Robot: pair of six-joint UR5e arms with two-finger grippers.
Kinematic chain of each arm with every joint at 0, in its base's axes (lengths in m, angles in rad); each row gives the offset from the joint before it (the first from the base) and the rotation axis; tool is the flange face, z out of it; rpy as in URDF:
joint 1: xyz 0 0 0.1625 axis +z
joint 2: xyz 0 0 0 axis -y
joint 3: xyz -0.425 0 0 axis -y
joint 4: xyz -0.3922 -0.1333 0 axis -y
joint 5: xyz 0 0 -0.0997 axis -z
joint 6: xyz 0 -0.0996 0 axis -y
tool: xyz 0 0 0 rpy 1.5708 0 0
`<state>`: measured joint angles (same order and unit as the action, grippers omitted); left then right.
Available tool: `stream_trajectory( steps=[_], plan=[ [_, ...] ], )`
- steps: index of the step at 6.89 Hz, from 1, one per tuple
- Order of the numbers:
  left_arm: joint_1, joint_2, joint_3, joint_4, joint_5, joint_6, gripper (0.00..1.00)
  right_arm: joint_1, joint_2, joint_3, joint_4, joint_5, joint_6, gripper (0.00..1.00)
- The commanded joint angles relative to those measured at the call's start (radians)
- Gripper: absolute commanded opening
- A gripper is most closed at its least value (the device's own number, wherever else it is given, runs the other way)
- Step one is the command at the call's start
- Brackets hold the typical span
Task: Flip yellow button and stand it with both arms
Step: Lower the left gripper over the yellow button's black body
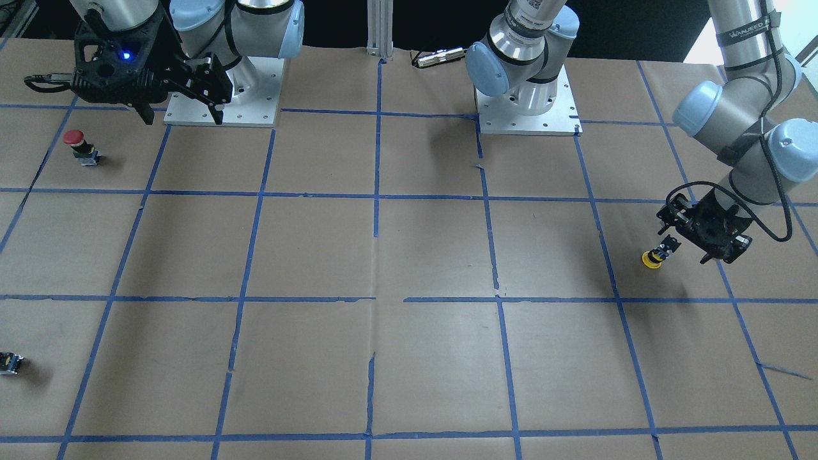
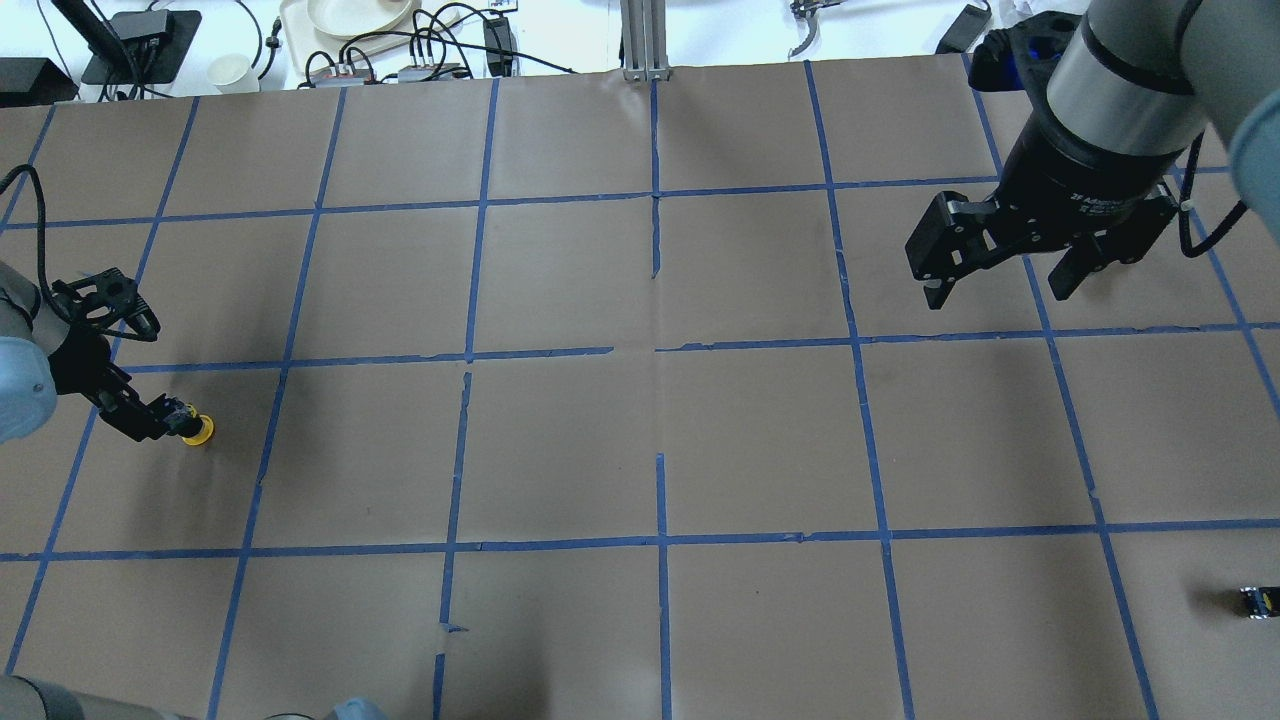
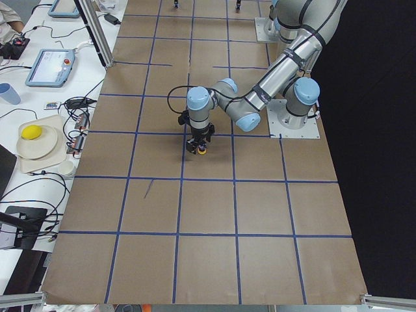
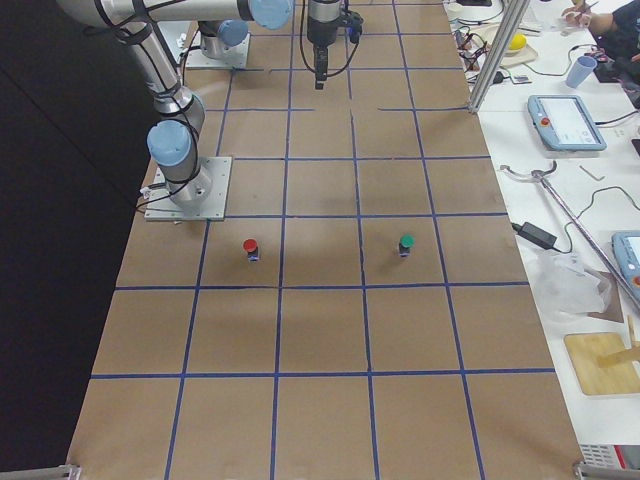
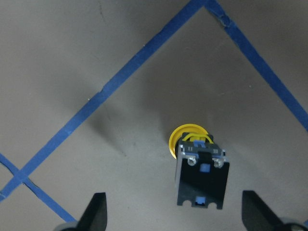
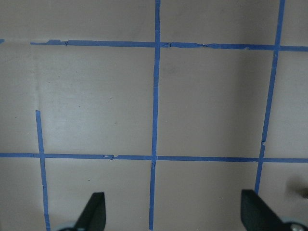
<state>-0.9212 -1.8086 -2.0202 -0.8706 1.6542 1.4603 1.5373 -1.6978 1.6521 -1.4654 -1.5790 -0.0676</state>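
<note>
Closest to us, the yellow button (image 5: 201,175) sits between the spread fingertips (image 5: 96,211) of the left gripper (image 5: 174,219) and touches neither. Its black body faces the wrist camera and its yellow cap lies beyond, against the brown paper table (image 5: 72,57). It stands upside down on its cap. Our right gripper (image 2: 998,290) hangs released, holding nothing, well apart toward the table's other end.
</note>
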Motion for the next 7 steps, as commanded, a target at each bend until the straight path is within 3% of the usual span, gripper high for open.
stream_trajectory(
  steps=[1,4,5,6,7],
  plan=[
    [-0.001,-0.005,-0.003,-0.008,-0.005,0.052,0.87,0.001,-0.002,0.0,-0.003,-0.006,0.014,1.0],
    [0.002,0.015,-0.058,-0.007,-0.002,0.055,0.82,0.001,-0.003,-0.002,-0.003,-0.006,0.015,1.0],
    [0.004,0.015,-0.055,-0.004,-0.001,0.081,0.67,0.001,-0.003,-0.002,-0.004,-0.007,0.015,1.0],
    [0.004,0.017,-0.049,-0.002,0.001,0.084,0.59,0.003,-0.005,-0.002,-0.003,-0.004,0.015,1.0],
    [0.002,0.023,-0.049,0.001,-0.005,0.083,0.59,0.003,-0.005,-0.002,-0.001,-0.004,0.015,1.0]
  ],
)
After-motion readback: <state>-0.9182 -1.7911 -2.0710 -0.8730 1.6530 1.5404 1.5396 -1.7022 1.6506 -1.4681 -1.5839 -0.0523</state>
